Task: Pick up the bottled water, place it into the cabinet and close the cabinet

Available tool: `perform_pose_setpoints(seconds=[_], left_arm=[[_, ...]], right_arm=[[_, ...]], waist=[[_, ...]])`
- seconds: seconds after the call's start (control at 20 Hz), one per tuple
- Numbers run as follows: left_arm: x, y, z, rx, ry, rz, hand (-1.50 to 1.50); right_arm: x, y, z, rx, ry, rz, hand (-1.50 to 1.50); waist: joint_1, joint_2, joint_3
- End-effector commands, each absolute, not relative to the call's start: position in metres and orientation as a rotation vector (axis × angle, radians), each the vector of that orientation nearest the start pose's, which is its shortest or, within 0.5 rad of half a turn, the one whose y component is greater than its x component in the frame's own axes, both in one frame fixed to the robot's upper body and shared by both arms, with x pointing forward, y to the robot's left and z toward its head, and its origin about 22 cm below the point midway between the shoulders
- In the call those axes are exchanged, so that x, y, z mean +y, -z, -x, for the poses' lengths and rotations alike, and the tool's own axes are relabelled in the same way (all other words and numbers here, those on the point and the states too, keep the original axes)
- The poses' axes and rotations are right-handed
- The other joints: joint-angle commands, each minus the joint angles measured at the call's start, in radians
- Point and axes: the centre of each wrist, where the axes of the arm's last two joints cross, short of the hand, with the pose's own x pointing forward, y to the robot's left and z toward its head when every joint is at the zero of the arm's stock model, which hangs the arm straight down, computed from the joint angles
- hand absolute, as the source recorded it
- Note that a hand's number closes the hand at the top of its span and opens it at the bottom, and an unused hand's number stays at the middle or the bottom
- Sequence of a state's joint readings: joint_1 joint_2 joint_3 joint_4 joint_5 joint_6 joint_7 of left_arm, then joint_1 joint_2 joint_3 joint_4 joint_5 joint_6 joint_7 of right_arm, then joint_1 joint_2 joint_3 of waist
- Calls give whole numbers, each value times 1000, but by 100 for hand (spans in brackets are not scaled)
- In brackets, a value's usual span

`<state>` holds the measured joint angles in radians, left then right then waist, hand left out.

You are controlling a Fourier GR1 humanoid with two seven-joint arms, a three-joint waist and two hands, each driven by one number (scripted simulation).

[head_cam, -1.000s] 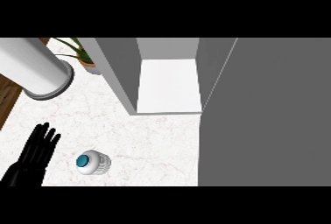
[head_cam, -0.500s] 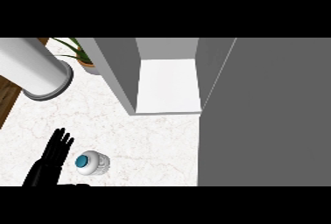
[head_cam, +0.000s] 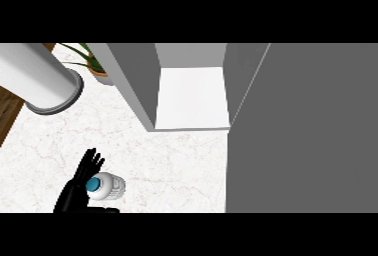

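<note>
The bottled water [head_cam: 111, 186] stands upright on the marble counter [head_cam: 170, 160] near the lower left; from above I see its white body and blue cap [head_cam: 94, 184]. My left hand [head_cam: 77, 186] is pressed against the bottle's left side with fingers [head_cam: 91, 161] straight and pointing away from me, partly overlapping the cap. The hand is open and nothing is curled round the bottle. The cabinet [head_cam: 190, 97] stands open beyond the bottle, showing a white shelf. Its grey door [head_cam: 310, 130] swings out along the right. My right hand does not show.
A big white and grey cylinder [head_cam: 40, 75] lies at the upper left. A potted plant [head_cam: 94, 67] stands behind it beside the cabinet's left wall [head_cam: 133, 80]. A strip of wooden floor [head_cam: 9, 112] marks the counter's left edge.
My left hand has moved right across the counter, from apart from the bottle to against its left side. The bottle and cabinet door have not moved.
</note>
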<state>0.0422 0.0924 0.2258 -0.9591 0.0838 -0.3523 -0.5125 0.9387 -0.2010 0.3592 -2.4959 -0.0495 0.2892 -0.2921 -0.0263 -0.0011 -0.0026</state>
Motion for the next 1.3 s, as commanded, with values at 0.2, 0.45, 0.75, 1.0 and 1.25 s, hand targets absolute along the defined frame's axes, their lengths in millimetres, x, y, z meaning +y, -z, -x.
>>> perform_pose_setpoints(seconds=[0.2,0.45,0.75,1.0,1.25], left_arm=[[281,173,-186,-1520,-156,224,150],[295,169,-194,-1567,-16,92,150],[301,175,-182,-1709,116,-42,150],[284,177,-195,-1757,112,2,150],[235,168,-220,-1758,98,34,150]], right_arm=[[-229,-146,-32,-1943,-240,-332,-150],[-223,-155,-28,-1952,-229,-324,-150],[-225,-149,-23,-1922,-221,-329,-150],[-218,-148,-17,-1899,-213,-327,-150],[-225,-143,-22,-1903,-205,-317,-150]], waist=[[-1,3,-1],[-6,5,-2],[-2,1,0],[-2,-1,0],[11,-2,2]])
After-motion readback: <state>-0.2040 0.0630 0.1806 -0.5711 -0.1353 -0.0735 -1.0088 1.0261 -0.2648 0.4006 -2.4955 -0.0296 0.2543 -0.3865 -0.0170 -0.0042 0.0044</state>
